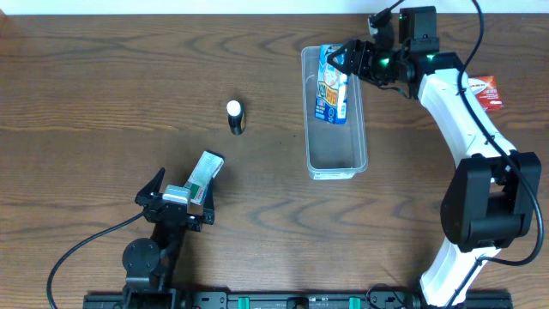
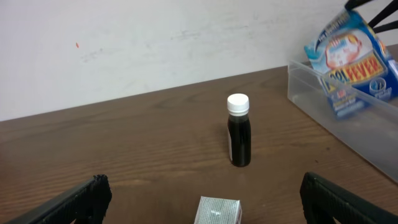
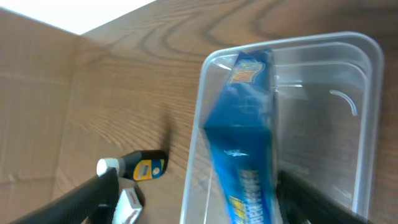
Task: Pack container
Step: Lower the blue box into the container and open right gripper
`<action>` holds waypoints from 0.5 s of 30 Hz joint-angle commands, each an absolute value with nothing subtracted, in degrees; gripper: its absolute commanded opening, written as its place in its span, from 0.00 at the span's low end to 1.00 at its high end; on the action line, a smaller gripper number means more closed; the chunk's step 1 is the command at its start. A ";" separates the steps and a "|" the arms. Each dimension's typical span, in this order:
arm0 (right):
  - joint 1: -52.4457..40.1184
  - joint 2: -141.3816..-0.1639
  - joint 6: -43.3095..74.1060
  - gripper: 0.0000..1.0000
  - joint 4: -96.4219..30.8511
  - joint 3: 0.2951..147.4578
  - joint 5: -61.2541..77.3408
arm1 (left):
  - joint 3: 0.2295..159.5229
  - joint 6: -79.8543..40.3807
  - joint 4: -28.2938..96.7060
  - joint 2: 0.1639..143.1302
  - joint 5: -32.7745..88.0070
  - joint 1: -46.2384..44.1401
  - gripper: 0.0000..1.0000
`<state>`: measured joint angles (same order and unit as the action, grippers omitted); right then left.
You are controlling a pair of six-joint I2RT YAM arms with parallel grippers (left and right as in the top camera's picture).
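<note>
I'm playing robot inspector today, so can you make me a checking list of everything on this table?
Surface: brown wooden table, no spills seen.
Job's things: clear container, with a blue packet leaning in its far end.
Clutter: dark bottle with a white cap standing upright; small box by the left gripper; red packet on the table beyond the right arm.
Grippers: left gripper open, the small box below and ahead of its fingers, not gripped; right gripper open around the blue packet's top.
Cables: black cable curving out from the left gripper.
Surroundings: pale wall behind the table.
</note>
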<state>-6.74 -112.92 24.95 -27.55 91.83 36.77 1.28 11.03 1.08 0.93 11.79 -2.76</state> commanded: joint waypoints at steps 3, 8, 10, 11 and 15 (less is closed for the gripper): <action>-7.20 -113.58 24.84 0.84 -26.33 92.58 37.91 | 0.23 11.97 2.94 0.99 12.45 -2.52 0.98; -6.79 -113.47 24.82 0.84 -26.37 92.71 37.95 | 0.23 11.97 2.94 0.99 12.45 -2.52 0.98; -6.57 -113.47 24.82 0.84 -26.37 93.03 37.89 | 0.23 11.97 2.94 0.99 12.45 -2.52 0.98; -6.42 -113.47 24.82 0.84 -26.35 93.25 37.82 | 0.23 11.97 2.94 0.99 12.45 -2.52 0.98; -5.74 -112.73 24.80 0.84 -26.59 94.26 37.63 | 0.23 11.97 2.94 0.99 12.45 -2.52 0.98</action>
